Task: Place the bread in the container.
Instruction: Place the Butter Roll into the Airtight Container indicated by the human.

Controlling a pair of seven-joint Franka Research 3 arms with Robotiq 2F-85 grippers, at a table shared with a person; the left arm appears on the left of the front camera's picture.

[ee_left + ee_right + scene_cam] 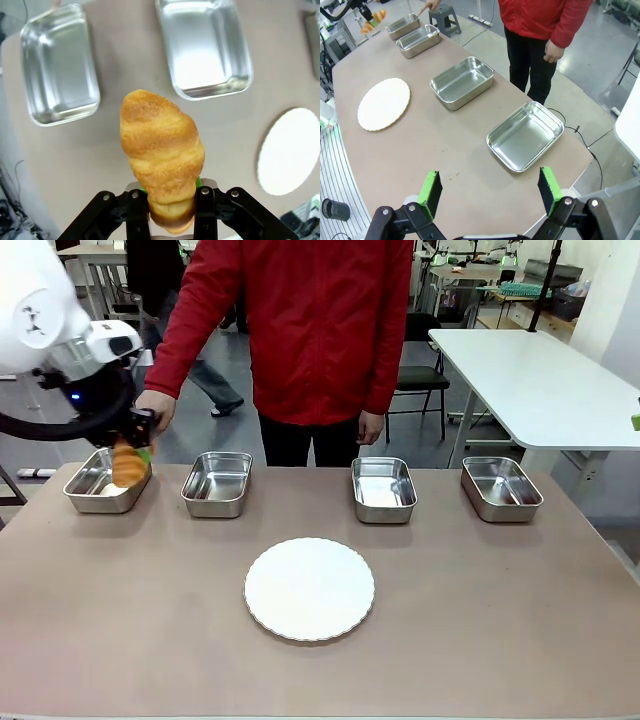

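Above the leftmost steel pan, the left gripper pinches the croissant by one tapered end; the right gripper stands wide and empty; best to lower until the pastry nears the pan floor, centred between rims, then release gently.

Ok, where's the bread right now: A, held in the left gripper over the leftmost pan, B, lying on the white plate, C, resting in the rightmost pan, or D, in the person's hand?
A: the left gripper is shut on the bread, above the leftmost pan.
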